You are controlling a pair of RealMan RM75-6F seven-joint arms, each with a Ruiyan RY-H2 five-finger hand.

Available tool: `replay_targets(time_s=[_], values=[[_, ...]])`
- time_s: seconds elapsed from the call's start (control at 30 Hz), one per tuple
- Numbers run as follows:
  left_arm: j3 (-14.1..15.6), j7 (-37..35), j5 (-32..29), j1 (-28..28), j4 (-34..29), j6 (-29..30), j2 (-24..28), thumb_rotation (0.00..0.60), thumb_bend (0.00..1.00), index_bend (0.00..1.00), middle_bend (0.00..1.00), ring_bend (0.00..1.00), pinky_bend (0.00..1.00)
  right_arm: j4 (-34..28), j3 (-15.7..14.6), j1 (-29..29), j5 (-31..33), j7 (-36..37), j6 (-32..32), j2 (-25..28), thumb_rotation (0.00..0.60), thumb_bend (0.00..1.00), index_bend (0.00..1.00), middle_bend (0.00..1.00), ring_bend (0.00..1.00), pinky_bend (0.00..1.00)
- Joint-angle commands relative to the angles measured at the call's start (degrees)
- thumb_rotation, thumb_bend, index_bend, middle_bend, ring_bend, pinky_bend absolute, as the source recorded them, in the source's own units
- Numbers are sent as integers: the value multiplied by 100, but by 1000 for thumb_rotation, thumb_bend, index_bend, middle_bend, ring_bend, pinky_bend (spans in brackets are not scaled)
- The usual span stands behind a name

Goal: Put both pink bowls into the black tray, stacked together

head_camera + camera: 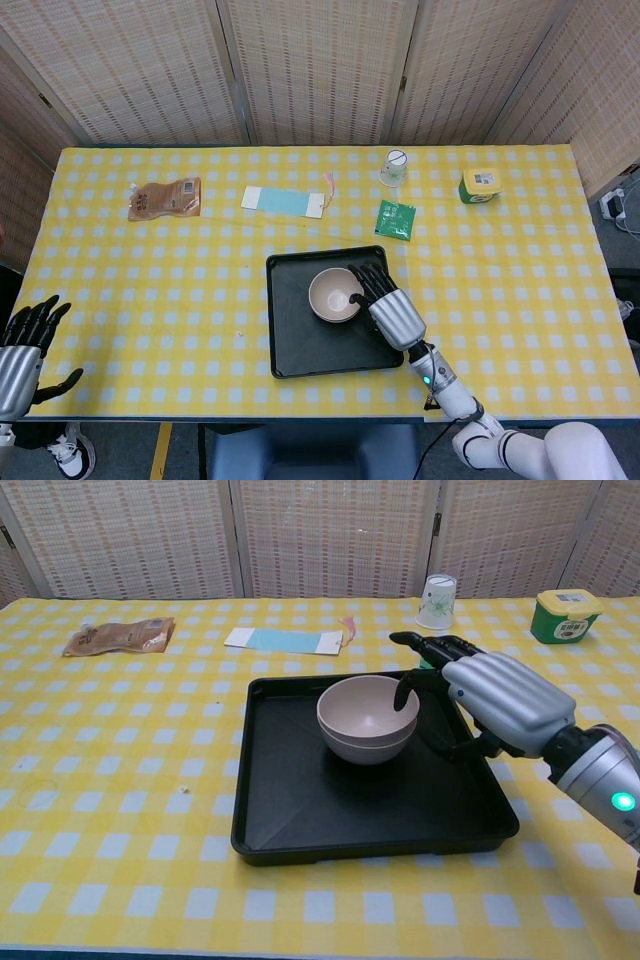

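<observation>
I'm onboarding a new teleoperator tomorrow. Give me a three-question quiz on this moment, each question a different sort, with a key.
1. True or false: the pink bowls sit nested together inside the black tray.
2. Which hand is at the bowls' rim? A) left hand B) right hand
3. Fill in: the paper cup stands ____ the tray.

Key: 1 true. 2 B; the left hand is spread at the table's near-left corner. 3 outside, further back on the checked tablecloth.

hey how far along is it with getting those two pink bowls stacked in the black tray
Nearly finished. Done: both pink bowls sit nested, one inside the other, in the black tray. In hand: the right hand is at the stack's rim, one finger hooked over the edge. Left: letting go and drawing clear. The left hand waits open at the table's near corner.
</observation>
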Motion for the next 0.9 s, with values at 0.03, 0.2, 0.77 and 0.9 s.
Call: replay_targets(time_s=[0.03,0.2,0.77,0.9], values=[[-6,19,-10,5,11,12,-7,600,257,0,0,0,0,-556,-82,-269,-33,-192,326,422,600,498,311,0,0,0],[20,-1,6,-14,3,-44,16,600,257,0,0,0,0,-1999,-221,-819,293,-1122,490,1661,600,473,55,0,0,0],[-27,362,27,-84,72,-62,-219,600,257,0,0,0,0,-3832,-372,-2701,1195,-1146,1808,3868,600,424,0,0,0,0],[-52,430,-19,-86,51,-56,-246,600,258,0,0,0,0,-3790,-305,-2754,1149,-1195,1805,3845,600,425,0,0,0,0]])
